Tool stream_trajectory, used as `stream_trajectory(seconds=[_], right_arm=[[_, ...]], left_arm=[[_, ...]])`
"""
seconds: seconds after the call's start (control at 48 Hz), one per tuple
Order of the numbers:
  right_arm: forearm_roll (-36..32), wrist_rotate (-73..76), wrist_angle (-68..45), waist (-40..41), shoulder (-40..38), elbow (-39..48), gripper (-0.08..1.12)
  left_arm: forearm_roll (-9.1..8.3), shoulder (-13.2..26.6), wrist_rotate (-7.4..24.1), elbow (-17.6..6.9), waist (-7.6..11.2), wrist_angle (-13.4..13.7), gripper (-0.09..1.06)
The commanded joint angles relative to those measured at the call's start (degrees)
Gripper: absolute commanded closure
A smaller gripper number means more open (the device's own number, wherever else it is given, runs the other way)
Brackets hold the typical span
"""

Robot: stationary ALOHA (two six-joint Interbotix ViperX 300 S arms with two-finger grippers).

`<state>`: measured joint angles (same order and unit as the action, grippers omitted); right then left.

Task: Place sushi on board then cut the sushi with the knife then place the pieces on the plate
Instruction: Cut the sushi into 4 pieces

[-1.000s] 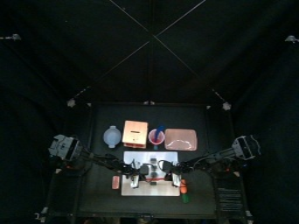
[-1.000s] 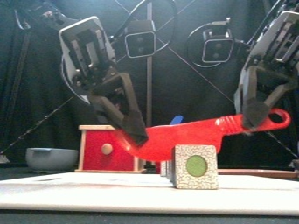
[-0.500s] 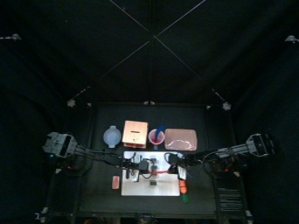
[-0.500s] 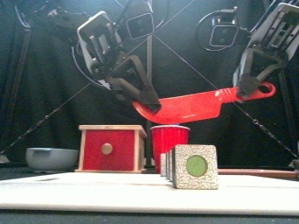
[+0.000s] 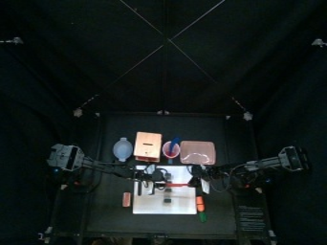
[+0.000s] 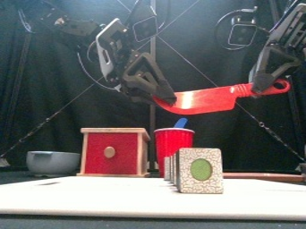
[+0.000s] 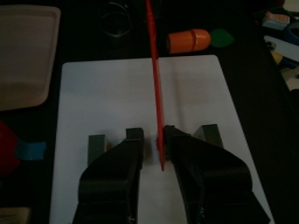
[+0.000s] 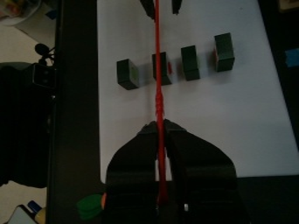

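From above, the left gripper [image 5: 151, 178] and right gripper [image 5: 198, 180] meet over the white board [image 5: 166, 203], with the pink plate [image 5: 197, 151] just behind it. From the front, the red knife [image 6: 209, 97] has climbed higher than a second ago, well clear of the sushi [image 6: 198, 170] standing on the board, the arms angling in from either side. The left wrist view shows that gripper open around the blade. The right wrist view shows the other clamped on the handle, four pieces in a row beneath
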<state>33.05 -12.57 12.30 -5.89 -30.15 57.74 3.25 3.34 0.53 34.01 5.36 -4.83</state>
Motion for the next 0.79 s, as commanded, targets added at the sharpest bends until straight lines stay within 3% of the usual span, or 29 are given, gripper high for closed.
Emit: stream_trajectory(seconds=[0.021, 0.521, 0.646, 0.792], right_arm=[[0.4, -0.2, 1.0, -0.2, -4.1, 1.2, 0.68], [5.1, 0.3, 14.2, 2.6, -16.8, 8.4, 0.68], [3.8, 3.7, 19.6, 5.1, -18.2, 9.2, 0.68], [-2.8, 12.1, 23.2, 6.9, -20.6, 9.0, 0.67]], left_arm=[[-0.44, -1.1, 0.0, -1.0, -0.97, -1.3, 0.27], [-0.79, -2.9, 0.0, 1.7, -2.2, -2.4, 0.26], [-0.62, -3.4, -0.1, 3.2, -2.46, -4.3, 0.26], [-0.53, -3.5, -0.2, 4.2, -2.55, -6.6, 0.26]])
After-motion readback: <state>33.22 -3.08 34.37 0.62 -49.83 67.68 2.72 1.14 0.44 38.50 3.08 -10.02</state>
